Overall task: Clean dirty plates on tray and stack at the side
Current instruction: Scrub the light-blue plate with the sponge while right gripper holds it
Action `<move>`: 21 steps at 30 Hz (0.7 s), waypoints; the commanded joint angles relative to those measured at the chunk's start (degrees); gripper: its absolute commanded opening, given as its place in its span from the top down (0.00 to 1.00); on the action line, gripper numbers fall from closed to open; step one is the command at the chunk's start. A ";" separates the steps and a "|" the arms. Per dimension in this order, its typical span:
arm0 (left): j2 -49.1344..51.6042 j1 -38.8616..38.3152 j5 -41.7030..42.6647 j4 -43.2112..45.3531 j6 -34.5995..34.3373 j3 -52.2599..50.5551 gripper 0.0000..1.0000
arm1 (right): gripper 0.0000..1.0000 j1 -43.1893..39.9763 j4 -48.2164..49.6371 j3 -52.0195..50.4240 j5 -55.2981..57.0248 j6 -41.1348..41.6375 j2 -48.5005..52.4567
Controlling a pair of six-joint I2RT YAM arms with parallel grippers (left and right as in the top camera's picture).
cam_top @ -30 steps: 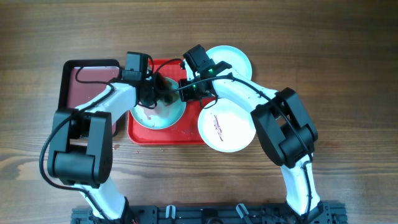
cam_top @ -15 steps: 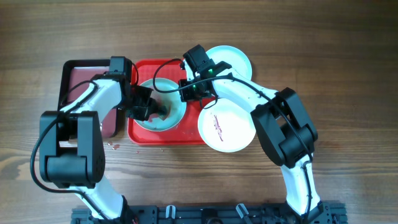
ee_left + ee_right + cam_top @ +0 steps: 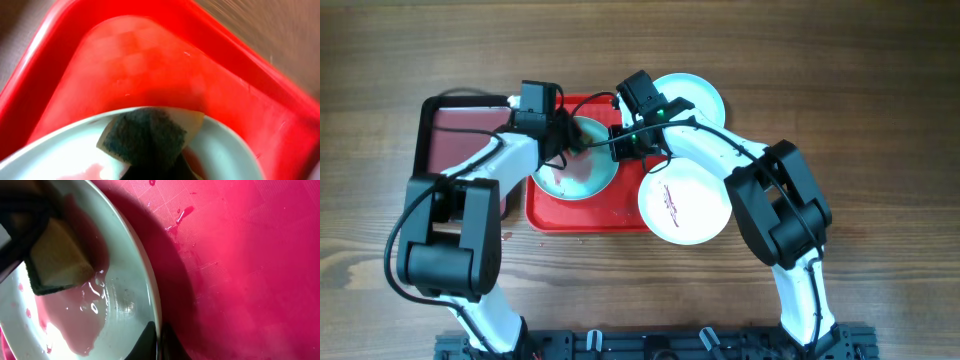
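Observation:
A mint-blue plate [image 3: 575, 175] with red smears lies on the red tray [image 3: 620, 215]. My left gripper [image 3: 570, 140] is shut on a sponge [image 3: 145, 135] with a dark scrub face and presses it on the plate's far rim; the sponge also shows in the right wrist view [image 3: 57, 255]. My right gripper [image 3: 617, 150] is shut on the plate's right rim [image 3: 152, 310], fingertips pinching it [image 3: 160, 340]. A white plate [image 3: 685, 200] with a red smear overlaps the tray's right edge. A second mint-blue plate [image 3: 695, 95] lies behind the right arm.
A smaller black-rimmed maroon tray [image 3: 455, 135] lies left of the red tray. Red drops sit on the wooden table [image 3: 505, 235] by the red tray's front left corner. Red liquid streaks the tray floor [image 3: 182, 215].
My left gripper has moved the sponge from the plate's lower left middle back up to its far rim. The right gripper has kept its hold on the rim.

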 commanded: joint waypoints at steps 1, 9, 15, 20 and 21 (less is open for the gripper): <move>3.91 -2.80 -6.16 -6.23 30.12 -2.84 0.96 | 0.96 0.07 0.15 -0.11 -1.42 -0.28 1.60; -6.25 -2.64 -10.73 -24.87 39.26 -2.84 0.96 | 0.96 -3.56 2.12 -0.17 -5.53 1.03 1.60; -6.45 -2.64 -0.76 -34.27 39.26 -2.84 0.96 | 0.96 -3.56 3.34 -0.17 -7.04 1.01 1.60; -6.45 -2.64 15.56 -20.35 38.99 -2.86 0.96 | 0.96 -3.50 3.08 -0.28 -8.09 1.14 1.60; -6.45 -2.64 16.26 -18.03 38.99 -2.84 0.96 | 0.96 -3.43 2.84 -0.39 -8.09 1.11 1.60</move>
